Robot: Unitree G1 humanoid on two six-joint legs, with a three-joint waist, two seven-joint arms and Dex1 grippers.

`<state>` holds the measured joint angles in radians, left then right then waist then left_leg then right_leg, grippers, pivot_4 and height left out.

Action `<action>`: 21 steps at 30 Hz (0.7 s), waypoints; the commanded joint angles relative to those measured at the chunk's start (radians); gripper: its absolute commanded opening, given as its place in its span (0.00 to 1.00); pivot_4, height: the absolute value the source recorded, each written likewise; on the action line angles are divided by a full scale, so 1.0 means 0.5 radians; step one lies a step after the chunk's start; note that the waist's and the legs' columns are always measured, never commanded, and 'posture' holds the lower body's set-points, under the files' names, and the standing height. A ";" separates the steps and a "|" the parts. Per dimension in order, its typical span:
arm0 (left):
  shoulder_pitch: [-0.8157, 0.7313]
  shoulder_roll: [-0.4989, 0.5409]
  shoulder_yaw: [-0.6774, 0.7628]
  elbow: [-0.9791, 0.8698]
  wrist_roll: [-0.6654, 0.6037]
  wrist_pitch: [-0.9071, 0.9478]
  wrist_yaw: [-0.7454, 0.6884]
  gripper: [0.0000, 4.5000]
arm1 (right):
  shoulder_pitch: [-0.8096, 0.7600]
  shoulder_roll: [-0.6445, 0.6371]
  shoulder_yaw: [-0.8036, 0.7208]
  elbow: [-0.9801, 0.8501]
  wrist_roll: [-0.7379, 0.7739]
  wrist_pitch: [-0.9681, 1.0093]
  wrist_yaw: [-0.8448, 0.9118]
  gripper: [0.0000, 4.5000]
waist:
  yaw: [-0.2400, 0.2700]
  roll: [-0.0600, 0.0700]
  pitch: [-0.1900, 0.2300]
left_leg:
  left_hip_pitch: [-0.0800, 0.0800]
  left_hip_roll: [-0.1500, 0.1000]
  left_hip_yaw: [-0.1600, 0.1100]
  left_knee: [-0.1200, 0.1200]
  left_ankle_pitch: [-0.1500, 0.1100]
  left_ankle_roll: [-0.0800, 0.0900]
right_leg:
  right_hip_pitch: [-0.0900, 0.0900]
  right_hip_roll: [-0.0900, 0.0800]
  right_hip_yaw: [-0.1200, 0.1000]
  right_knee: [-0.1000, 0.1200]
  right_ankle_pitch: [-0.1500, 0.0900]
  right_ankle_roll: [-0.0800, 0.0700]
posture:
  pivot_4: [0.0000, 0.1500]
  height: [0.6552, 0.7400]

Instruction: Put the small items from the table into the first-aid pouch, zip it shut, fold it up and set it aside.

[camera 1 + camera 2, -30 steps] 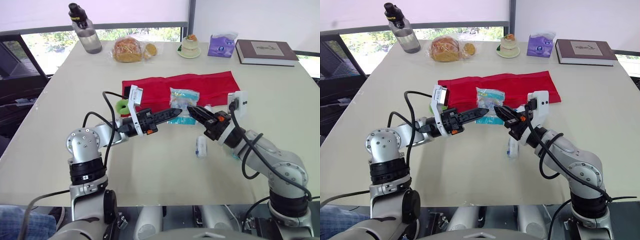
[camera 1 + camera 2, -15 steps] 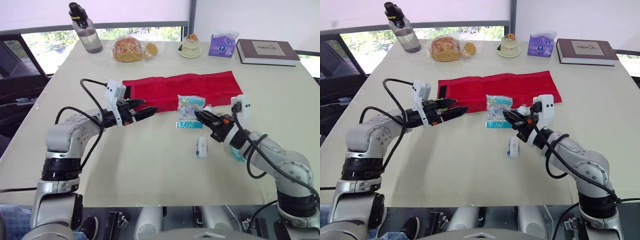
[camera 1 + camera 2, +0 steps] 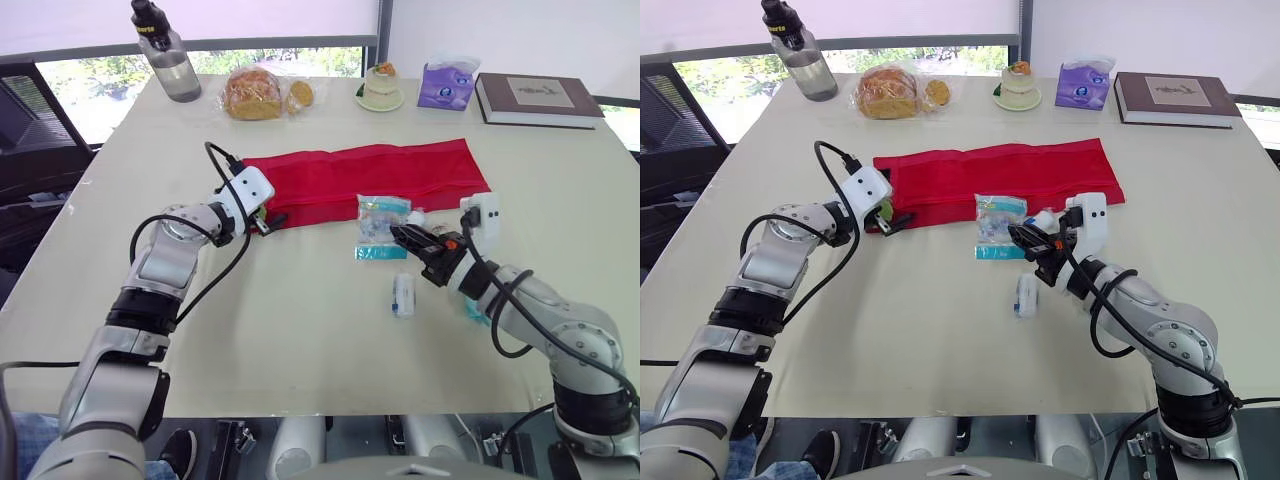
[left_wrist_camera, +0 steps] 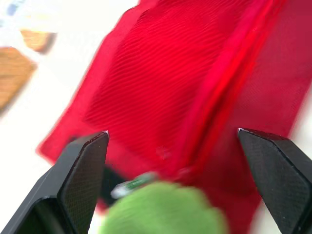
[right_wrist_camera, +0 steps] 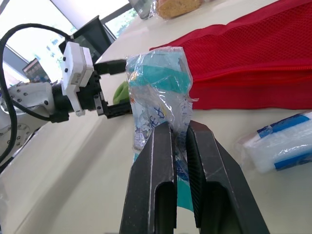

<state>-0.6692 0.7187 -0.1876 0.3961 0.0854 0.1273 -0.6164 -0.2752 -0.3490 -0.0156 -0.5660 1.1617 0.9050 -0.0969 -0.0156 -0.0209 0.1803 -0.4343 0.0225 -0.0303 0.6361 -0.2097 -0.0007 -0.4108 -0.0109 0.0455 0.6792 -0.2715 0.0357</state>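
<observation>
The red mesh pouch (image 3: 370,175) lies unfolded flat across the table's middle. My left gripper (image 3: 271,218) is open at the pouch's left end, its fingers either side of a green round item (image 4: 163,212) that lies by the pouch's corner. My right gripper (image 3: 402,237) is shut on a clear plastic packet (image 5: 158,92) with teal contents, held just in front of the pouch's right half. A small white tube (image 3: 403,294) lies on the table in front of it. A white and blue packet (image 5: 280,141) rests beside the pouch's front edge.
Along the far edge stand a water bottle (image 3: 160,50), bagged bread (image 3: 258,95), a small cake on a plate (image 3: 380,88), a purple tissue pack (image 3: 445,85) and a brown book (image 3: 535,98). The table's near edge is bare between my arms.
My left gripper has let go of the packet and swung left to the pouch's left end by the green item. The right gripper keeps the packet and has shifted slightly right.
</observation>
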 commanded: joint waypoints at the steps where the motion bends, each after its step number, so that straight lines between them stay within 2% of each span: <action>1: -0.076 -0.002 -0.005 0.101 0.158 -0.151 0.110 0.99 | 0.002 0.011 -0.016 -0.064 -0.009 -0.024 0.009 0.00 | -0.001 0.000 0.000 | 0.000 0.000 0.001 0.000 0.000 0.000 | 0.000 0.000 0.000 0.001 0.000 0.000 | 1.00 1.00; 11: -0.123 -0.080 -0.108 0.172 0.378 -0.215 0.090 0.99 | -0.027 0.012 -0.002 -0.046 -0.109 -0.020 0.047 0.00 | -0.001 0.000 0.000 | 0.001 0.000 0.002 0.002 0.000 0.000 | 0.001 0.000 0.000 0.003 0.000 0.000 | 1.00 1.00; 17: -0.105 -0.156 -0.091 0.141 0.484 -0.171 0.252 0.99 | -0.010 0.045 0.009 -0.072 -0.153 -0.024 0.035 0.00 | 0.003 -0.001 -0.001 | 0.001 -0.001 0.000 0.006 0.000 0.000 | 0.003 0.000 -0.002 0.004 0.001 0.001 | 1.00 1.00; 18: -0.093 -0.173 -0.076 0.120 0.468 -0.149 0.251 0.89 | -0.008 0.046 0.008 -0.075 -0.157 -0.024 0.033 0.00 | 0.003 -0.001 -0.001 | 0.001 -0.001 0.000 0.006 0.000 0.000 | 0.003 0.000 -0.002 0.004 0.001 0.001 | 1.00 1.00; 19: -0.081 -0.185 -0.064 0.097 0.456 -0.130 0.245 0.85 | -0.005 0.048 0.006 -0.079 -0.162 -0.023 0.033 0.00 | 0.002 -0.001 -0.001 | 0.001 -0.001 0.000 0.007 0.000 0.000 | 0.003 0.000 -0.002 0.005 0.001 0.002 | 1.00 1.00; 20: -0.073 -0.191 -0.058 0.081 0.456 -0.119 0.244 0.71 | -0.003 0.049 0.005 -0.081 -0.167 -0.022 0.034 0.00 | 0.001 -0.001 -0.001 | 0.001 -0.001 0.000 0.008 0.000 0.000 | 0.003 0.000 -0.002 0.006 0.001 0.002 | 1.00 1.00; 21: -0.066 -0.194 -0.057 0.073 0.461 -0.110 0.245 0.67 | -0.001 0.049 0.004 -0.082 -0.171 -0.021 0.036 0.00 | 0.000 -0.001 -0.001 | 0.001 0.000 0.000 0.009 0.000 0.000 | 0.003 0.000 -0.002 0.006 0.001 0.002 | 1.00 1.00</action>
<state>-0.7019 0.6203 -0.2346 0.4626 0.3143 0.0639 -0.4979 -0.2766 -0.3279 -0.0067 -0.5669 1.0758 0.9051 -0.0862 -0.0153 -0.0212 0.1800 -0.4338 0.0223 -0.0302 0.6406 -0.2096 -0.0006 -0.4091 -0.0109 0.0445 0.6825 -0.2709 0.0365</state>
